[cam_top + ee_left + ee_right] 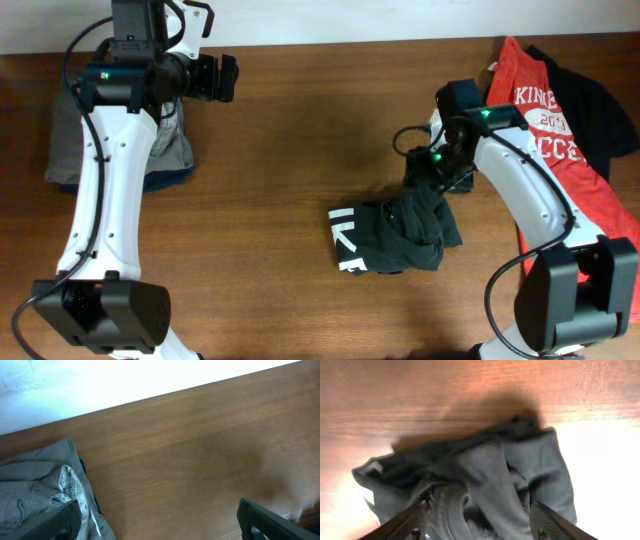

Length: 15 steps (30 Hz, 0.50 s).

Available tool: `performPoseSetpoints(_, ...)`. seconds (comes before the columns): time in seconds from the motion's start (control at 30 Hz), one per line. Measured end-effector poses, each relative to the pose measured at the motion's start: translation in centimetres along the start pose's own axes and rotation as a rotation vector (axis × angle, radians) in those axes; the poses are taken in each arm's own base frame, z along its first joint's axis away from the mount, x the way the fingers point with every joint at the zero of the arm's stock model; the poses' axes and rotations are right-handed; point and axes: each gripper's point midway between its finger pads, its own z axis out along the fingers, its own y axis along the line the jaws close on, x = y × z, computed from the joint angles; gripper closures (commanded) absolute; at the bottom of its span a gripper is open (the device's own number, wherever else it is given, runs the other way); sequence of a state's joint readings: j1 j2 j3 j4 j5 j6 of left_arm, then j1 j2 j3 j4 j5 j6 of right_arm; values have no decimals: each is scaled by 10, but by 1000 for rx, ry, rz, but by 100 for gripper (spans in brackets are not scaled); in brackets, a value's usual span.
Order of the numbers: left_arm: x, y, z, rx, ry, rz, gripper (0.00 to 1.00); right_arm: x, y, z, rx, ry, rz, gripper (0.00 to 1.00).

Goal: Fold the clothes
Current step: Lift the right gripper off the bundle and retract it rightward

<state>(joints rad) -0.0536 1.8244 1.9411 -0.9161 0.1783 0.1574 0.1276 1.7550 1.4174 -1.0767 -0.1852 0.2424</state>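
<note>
A black T-shirt (375, 238) with white block letters lies bunched and partly folded at the table's middle right. My right gripper (424, 186) hovers over its right end. In the right wrist view its jaws (482, 527) stand wide apart, with crumpled dark cloth (485, 475) lying loosely between and under them, and it is closing. My left gripper (222, 77) is at the far left, open over bare wood (160, 532), with nothing between its fingers. A red T-shirt (548, 120) with white print lies at the far right, over another black garment (605, 105).
A pile of grey and navy pieces (172, 148) lies at the far left under my left arm; its grey cloth (35, 485) shows beside the left finger. The wooden table (300, 150) runs between the two arms, and its pale far edge (150, 380) is close to the left gripper.
</note>
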Motion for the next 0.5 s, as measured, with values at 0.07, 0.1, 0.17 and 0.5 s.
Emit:
performPoseSetpoints(0.07, 0, 0, 0, 0, 0, 0, 1, -9, 4, 2, -22, -30, -29, 50)
performPoseSetpoints(0.1, 0, 0, 0, 0, 0, 0, 1, -9, 5, 3, -26, -27, -27, 57)
performPoseSetpoints(0.17, 0, 0, 0, 0, 0, 0, 1, -5, 7, 20, -52, 24, -49, 63)
performPoseSetpoints(0.5, 0, 0, 0, 0, 0, 0, 1, 21, 12, 43, -119, 177, -102, 96)
